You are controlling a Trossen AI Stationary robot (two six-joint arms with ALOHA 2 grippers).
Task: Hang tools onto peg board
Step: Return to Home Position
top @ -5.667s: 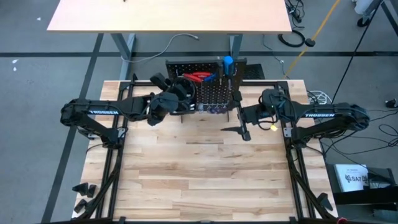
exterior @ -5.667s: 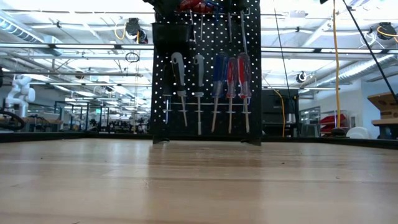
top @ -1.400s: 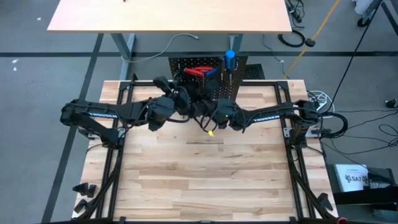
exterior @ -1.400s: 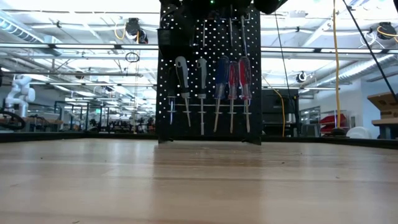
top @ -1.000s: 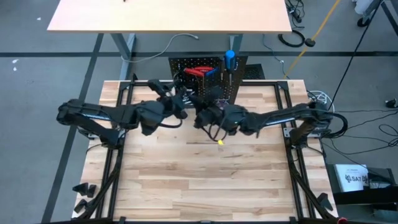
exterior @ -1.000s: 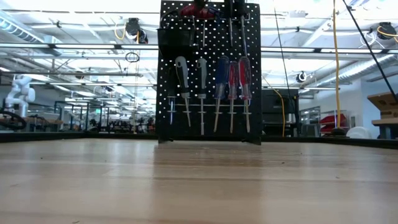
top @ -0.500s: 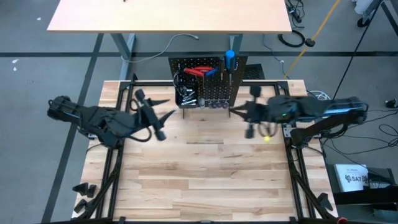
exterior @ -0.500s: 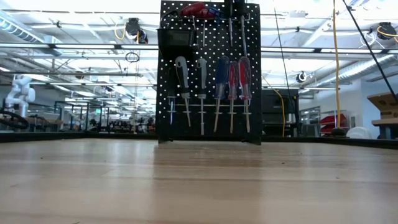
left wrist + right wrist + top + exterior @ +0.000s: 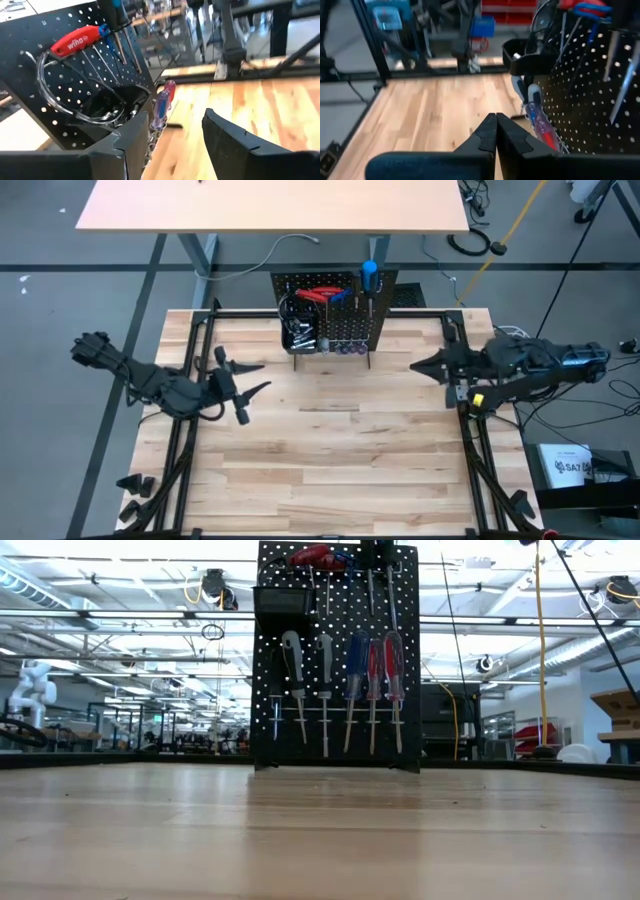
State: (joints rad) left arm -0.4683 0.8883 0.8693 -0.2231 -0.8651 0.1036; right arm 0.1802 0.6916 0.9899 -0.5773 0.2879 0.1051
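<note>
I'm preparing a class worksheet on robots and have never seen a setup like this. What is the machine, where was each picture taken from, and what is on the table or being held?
This is a robot with two dark arms working at a wooden table. One picture looks straight down from above. One looks level across the table top. The other two come from cameras on the arms' wrists.

At the table's far edge stands a black peg board. Screwdrivers and a red-handled tool hang on it, and a small bin is attached.

The left gripper is open and the right gripper is shut. Both hold nothing and sit away from the board, towards the table's sides.
</note>
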